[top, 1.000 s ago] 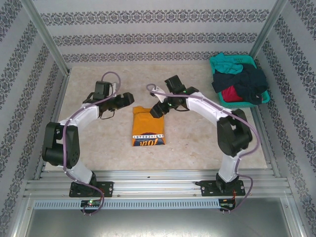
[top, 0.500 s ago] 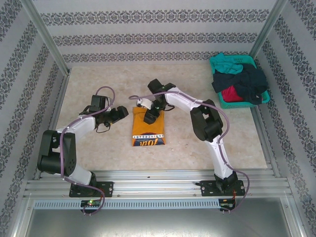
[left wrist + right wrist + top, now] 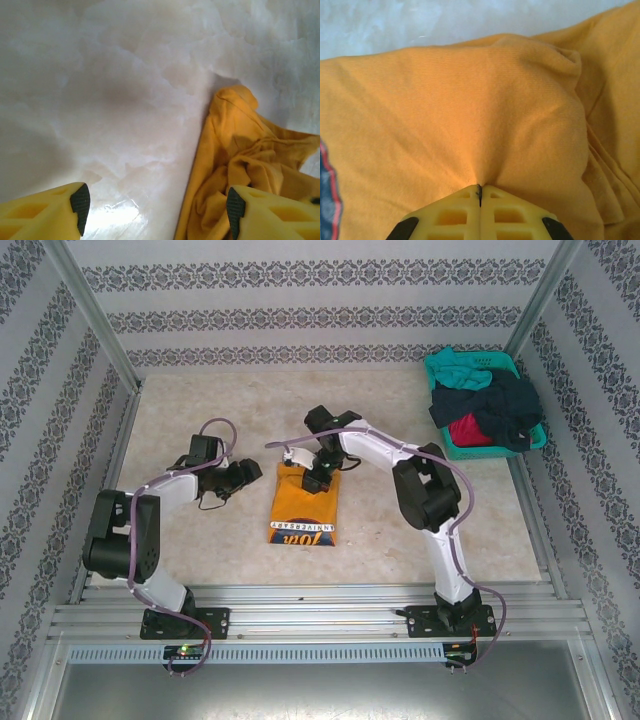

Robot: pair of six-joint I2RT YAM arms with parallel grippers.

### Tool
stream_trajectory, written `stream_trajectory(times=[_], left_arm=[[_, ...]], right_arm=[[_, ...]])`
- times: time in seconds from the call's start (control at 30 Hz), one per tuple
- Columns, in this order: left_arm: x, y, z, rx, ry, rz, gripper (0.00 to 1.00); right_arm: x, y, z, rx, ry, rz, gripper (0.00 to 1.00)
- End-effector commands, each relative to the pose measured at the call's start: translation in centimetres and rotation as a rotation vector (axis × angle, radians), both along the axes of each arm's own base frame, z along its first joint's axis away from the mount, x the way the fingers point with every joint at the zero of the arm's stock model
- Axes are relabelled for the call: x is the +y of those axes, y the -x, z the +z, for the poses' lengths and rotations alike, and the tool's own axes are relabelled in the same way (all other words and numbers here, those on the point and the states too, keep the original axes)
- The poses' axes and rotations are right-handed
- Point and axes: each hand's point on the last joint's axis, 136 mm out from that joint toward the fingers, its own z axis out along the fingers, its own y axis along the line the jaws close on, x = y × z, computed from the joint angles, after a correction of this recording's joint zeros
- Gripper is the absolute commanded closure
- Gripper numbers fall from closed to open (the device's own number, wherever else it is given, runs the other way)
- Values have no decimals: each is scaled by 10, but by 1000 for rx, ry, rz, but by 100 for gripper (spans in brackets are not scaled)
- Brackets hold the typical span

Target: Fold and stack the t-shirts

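The orange-yellow t-shirt lay folded into a rough rectangle at the middle of the pale, marbled table, its printed band toward the near edge. The right gripper was clamped tight on the shirt's soft knit cloth – puckers ran into its closed ribbed yellow jaws. The left gripper stood spread wide at the shirt's crumpled left edge, grasping nothing. Teal, navy and red shirts were heaped in the mesh basket.

right gripper now pinched shut on orange-yellow t-shirt, its far edge bunched, left gripper drawn nearer
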Motion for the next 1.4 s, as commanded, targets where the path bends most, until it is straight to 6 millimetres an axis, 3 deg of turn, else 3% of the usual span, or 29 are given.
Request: stream_trajectory(times=[0.0, 0.07, 0.2, 0.33, 0.53, 0.63, 0.73, 0.9, 0.93, 1.2, 1.37], left_arm=[[-12, -9, 2, -18, 32, -18, 27], [-16, -10, -1, -13, 39, -25, 27], [-18, -9, -5, -4, 41, -29, 27], [-18, -6, -5, -2, 38, -32, 27], [-17, -1, -4, -1, 29, -35, 27], [-16, 0, -4, 0, 25, -36, 27], [-16, -1, -4, -4, 24, -37, 27], [-17, -4, -4, -4, 28, -42, 27], [-18, -5, -4, -5, 31, -44, 27], [-39, -16, -2, -9, 64, -103, 31], [-59, -17, -6, 4, 68, -157, 40]], right_arm=[[7, 2, 30, -47, -69, -5, 98], [7, -6, 32, -80, -77, -29, 70], [4, -24, 26, -102, -55, -65, 51], [3, -30, 12, -69, -40, -67, 41], [3, -29, -10, -7, -21, -52, 40], [3, -21, -19, 33, -2, -34, 41], [5, -15, -23, 57, 1, -22, 50], [5, -12, -13, 35, -7, -16, 96], [5, -11, -8, 23, -11, -16, 100], [1, 3, 29, -57, -60, 11, 100], [1, 13, 48, -81, -111, 30, 100]])
